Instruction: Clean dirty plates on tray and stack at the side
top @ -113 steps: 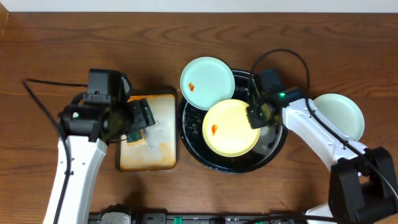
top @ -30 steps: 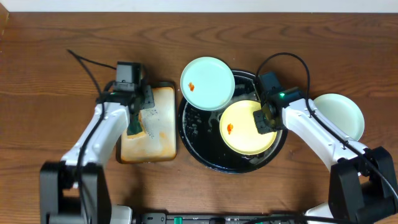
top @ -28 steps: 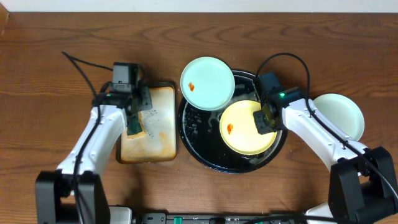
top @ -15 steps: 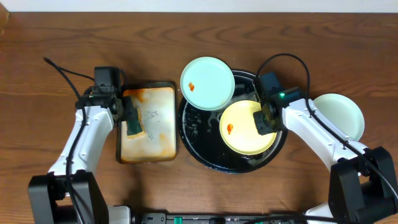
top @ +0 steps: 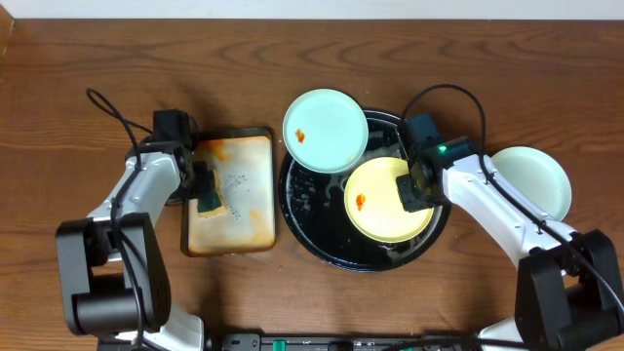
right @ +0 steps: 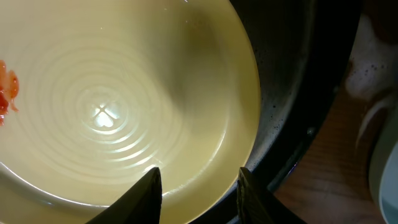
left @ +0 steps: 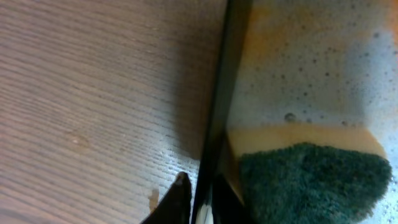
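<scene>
Left fingers [left: 177,198]: close together, pinching the metal pan [top: 244,229] by its left rim
Right fingers [right: 144,193]: astride the yellow plate [top: 385,200] rim; grip cannot be told
Yellow plate: inside the tray [top: 310,219], right half
Near mint plate [top: 325,130]: overlapping the tray's far-left rim
Far mint plate [top: 531,180]: on the tabletop [top: 97,58], right of the tray

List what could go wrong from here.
1. The right hand straddles only the edge of the pale yellow round plate; lifted, it may slip into the glossy round black tray.
2. The left hand pinches the rim of the orange-stained rectangular metal pan, not the green sponge; pulling might drag the pan.
</scene>
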You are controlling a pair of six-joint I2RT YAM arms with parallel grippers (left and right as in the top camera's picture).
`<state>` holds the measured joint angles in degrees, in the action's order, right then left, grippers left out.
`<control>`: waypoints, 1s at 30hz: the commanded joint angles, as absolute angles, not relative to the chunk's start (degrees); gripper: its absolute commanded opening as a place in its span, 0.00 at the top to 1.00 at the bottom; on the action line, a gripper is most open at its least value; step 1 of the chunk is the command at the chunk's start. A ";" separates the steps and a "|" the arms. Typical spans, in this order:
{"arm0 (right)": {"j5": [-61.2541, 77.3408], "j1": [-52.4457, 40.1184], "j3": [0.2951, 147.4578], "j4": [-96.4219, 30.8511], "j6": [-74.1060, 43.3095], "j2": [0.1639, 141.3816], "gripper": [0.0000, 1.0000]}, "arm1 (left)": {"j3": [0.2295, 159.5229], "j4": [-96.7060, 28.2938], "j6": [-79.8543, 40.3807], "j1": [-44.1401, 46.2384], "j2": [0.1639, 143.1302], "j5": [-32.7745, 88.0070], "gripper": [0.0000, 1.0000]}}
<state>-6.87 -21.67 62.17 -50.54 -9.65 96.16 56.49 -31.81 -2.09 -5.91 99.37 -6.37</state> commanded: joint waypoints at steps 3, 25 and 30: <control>-6.55 -21.45 62.13 -50.81 -10.28 96.12 0.63 | 55.37 -31.35 -0.19 -6.22 100.62 -9.58 0.92; -6.55 -21.45 62.13 -50.81 -10.26 96.12 0.64 | 55.37 -27.97 11.07 -6.20 100.64 -19.18 0.91; -6.52 -21.45 62.13 -50.85 -10.28 96.12 0.64 | 55.37 -28.05 10.33 -6.20 100.62 -19.16 0.83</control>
<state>-6.85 -21.67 62.17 -50.76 -9.65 96.16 56.34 -27.70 9.39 -5.91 99.88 -15.70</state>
